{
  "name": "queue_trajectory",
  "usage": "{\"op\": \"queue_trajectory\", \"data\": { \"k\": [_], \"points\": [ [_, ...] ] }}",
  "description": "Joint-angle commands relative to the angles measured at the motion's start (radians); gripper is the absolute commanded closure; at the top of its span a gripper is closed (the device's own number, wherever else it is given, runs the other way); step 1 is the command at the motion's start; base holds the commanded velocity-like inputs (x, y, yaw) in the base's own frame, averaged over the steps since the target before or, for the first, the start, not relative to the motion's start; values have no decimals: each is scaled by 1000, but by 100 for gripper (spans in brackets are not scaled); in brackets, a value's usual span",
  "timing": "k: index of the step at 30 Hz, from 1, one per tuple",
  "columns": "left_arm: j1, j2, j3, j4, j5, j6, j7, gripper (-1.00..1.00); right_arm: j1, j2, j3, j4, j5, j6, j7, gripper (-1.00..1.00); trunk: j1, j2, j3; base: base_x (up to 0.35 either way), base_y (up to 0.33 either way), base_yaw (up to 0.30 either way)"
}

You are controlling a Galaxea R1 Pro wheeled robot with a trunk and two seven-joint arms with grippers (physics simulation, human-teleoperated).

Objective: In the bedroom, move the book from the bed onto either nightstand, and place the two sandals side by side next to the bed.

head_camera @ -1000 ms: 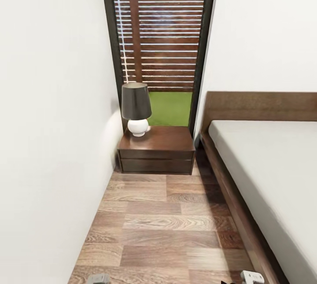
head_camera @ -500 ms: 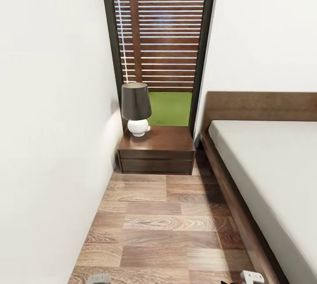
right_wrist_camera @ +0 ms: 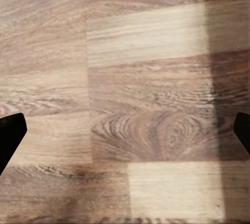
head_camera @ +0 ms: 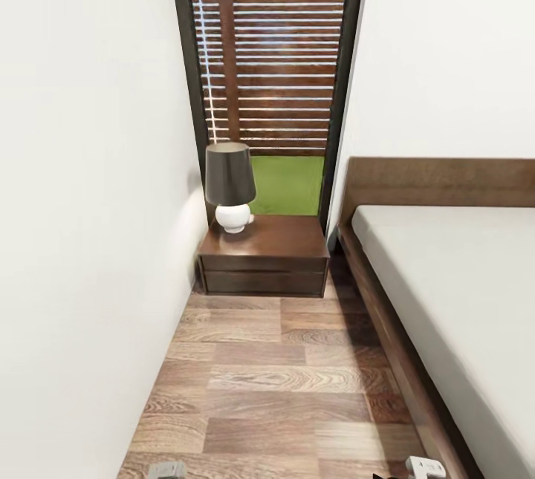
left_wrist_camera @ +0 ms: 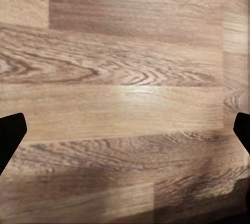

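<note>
Head view shows the nightstand [head_camera: 264, 256] with a lamp [head_camera: 230, 186] beside the bed [head_camera: 453, 301]. Both wrist views face wood floor [left_wrist_camera: 125, 99]; my left gripper [left_wrist_camera: 125, 135] and right gripper [right_wrist_camera: 125, 135] are spread wide, empty

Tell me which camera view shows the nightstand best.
The head view: the nightstand stands whole against the window wall, a lamp on top, beside the bed. Both wrist views look down at wood floor instead.

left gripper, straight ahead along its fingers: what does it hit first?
Most likely the wood-plank floor. The left gripper looks open, fingers wide apart, with bare planks between and beyond them. How far off the floor is, I can't tell.
</note>
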Motion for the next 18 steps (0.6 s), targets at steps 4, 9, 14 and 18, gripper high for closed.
{"op": "queue_trajectory", "data": {
  "k": [4, 9, 14, 18],
  "points": [
    [-1, 0, 7, 1, -11, -5, -2, -100, -1, 0, -9, 0, 11, -4, 7, -100, -16, 28, 12, 0, 0, 0],
    [-1, 0, 7, 1, -11, -5, -2, -100, -1, 0, -9, -1, 11, -4, 8, -100, -35, 63, 27, 0, 0, 0],
    [-1, 0, 7, 1, -11, -5, -2, -100, -1, 0, -9, -1, 9, -3, 7, -100, -54, 98, 43, 0, 0, 0],
    [-1, 0, 7, 1, -11, -5, -2, -100, -1, 0, -9, 0, 9, -3, 6, -100, -69, 126, 56, 0, 0, 0]
  ]
}}
